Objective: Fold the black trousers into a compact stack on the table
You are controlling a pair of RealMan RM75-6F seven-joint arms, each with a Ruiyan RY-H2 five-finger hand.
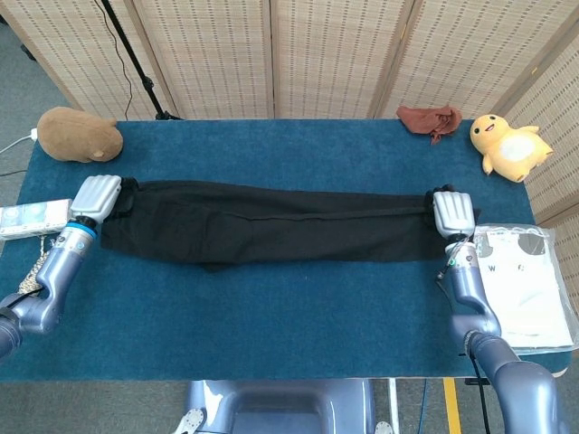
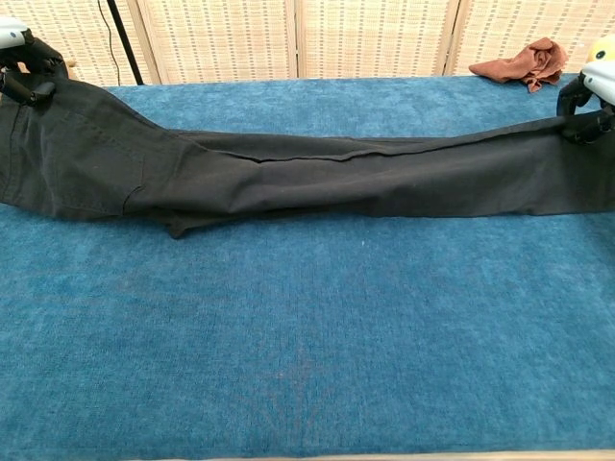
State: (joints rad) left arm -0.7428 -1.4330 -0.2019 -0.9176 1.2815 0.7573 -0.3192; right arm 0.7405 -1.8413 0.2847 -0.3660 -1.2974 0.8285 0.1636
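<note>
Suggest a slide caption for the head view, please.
Both hands, left and right, hold the black trousers stretched lengthwise.

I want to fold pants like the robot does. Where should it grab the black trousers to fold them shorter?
Probably at the two ends. The black trousers lie stretched long across the table, still being halved lengthwise. The left hand grips the wide waist end, the right hand the narrow cuff end, each nearly level, from the robot's side of the table.

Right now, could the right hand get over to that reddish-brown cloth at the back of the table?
Probably not yet: the right hand grips one end of the black trousers. The table between it and the reddish-brown cloth looks bare, so letting go first should leave the way free.
</note>
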